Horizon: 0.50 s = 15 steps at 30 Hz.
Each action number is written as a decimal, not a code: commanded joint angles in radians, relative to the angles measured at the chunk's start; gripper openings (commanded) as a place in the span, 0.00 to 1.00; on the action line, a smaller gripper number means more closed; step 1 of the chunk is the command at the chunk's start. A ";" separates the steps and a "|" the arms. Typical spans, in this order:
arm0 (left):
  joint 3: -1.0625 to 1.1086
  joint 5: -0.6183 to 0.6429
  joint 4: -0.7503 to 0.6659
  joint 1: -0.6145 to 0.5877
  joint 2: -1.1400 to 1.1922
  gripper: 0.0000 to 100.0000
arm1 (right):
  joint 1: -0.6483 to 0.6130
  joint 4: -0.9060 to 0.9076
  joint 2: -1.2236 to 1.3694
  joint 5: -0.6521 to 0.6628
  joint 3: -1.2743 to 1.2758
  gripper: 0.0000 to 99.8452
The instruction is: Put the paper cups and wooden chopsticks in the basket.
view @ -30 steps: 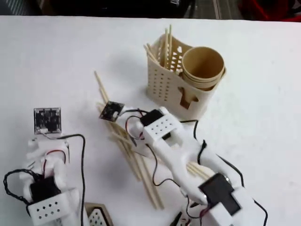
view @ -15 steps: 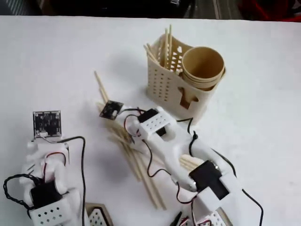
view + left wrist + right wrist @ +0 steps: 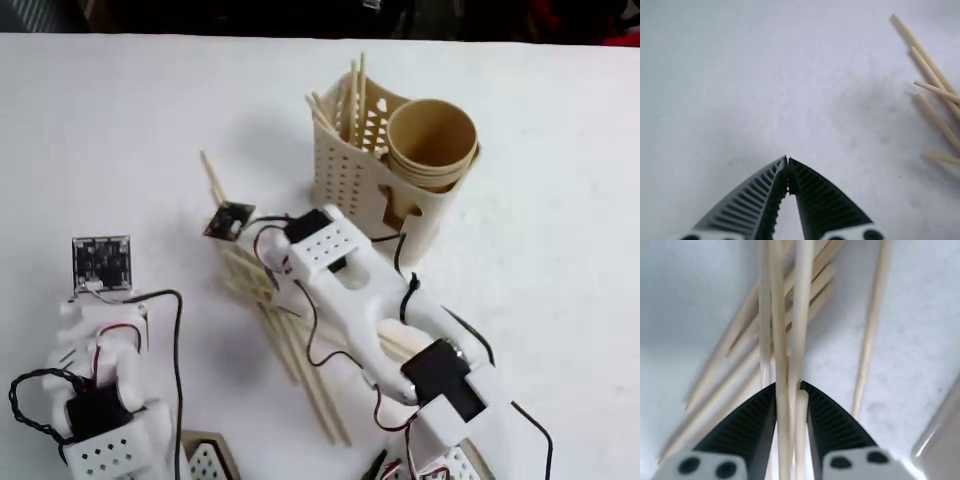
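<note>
While left gripper [image 3: 787, 160] is closed empty, two pale wooden chopsticks [image 3: 778, 340] are clamped by right gripper [image 3: 788, 385]; one tan paper cup stack [image 3: 432, 140] is seated in cream perforated basket [image 3: 345, 185].

Basket [image 3: 350, 185], far centre-right on table [image 3: 120, 120]: paper cups [image 3: 432, 140] in its right part, standing chopsticks [image 3: 352, 100] in its left. Loose chopsticks [image 3: 290, 345] piled before it, two clasped by the right gripper [image 3: 788, 386].
</note>
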 commanded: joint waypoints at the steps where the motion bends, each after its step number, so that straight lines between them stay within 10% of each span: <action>1: -0.006 -0.009 -0.005 -0.005 -0.015 0.02 | 0.007 0.015 0.005 -0.002 -0.046 0.02; 15: -0.006 -0.009 -0.005 -0.005 -0.015 0.02 | 0.005 0.013 0.067 0.006 -0.028 0.07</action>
